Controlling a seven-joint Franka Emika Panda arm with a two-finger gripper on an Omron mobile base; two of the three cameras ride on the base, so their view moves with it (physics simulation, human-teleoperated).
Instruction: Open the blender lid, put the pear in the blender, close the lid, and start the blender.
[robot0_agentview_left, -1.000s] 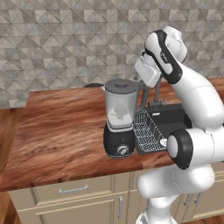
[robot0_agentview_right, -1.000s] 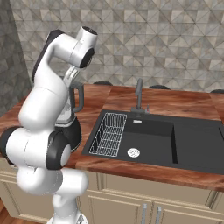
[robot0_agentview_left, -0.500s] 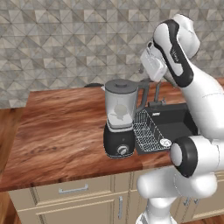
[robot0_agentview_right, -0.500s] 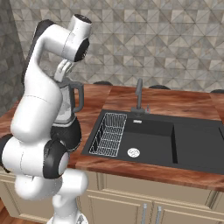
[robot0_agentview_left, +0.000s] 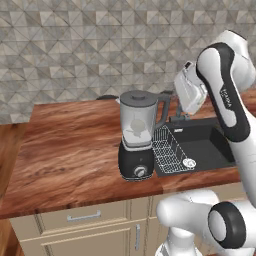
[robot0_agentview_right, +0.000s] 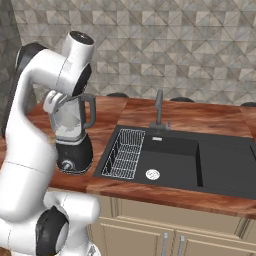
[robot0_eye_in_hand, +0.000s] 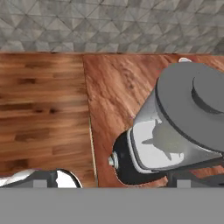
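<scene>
The blender (robot0_agentview_left: 136, 150) stands on the wooden counter (robot0_agentview_left: 70, 145) left of the sink, its silver knob (robot0_agentview_left: 140, 172) facing the front edge. The blender lid (robot0_agentview_left: 138, 97) sits flat on the jar; from above it is a dark grey disc with a raised centre (robot0_eye_in_hand: 192, 103). Through the glass (robot0_eye_in_hand: 162, 142) I see a dim grey-green shape, and I cannot tell whether it is the pear. My gripper (robot0_agentview_left: 182, 110) hangs open and empty to the right of the jar top, apart from it. From the other side, the gripper (robot0_agentview_right: 52, 107) partly covers the jar.
A black sink (robot0_agentview_left: 205, 140) with a wire rack (robot0_agentview_left: 170, 150) lies right of the blender, and a faucet (robot0_agentview_right: 159, 107) stands behind it. The tiled wall (robot0_agentview_left: 75, 55) closes the back. Bare counter stretches left of the blender, ending above wood flooring (robot0_eye_in_hand: 39, 109).
The hand has drifted right, away from the jar top, while the arm's upper links swung more upright. The jaws widened slightly. Blender and lid have not moved.
</scene>
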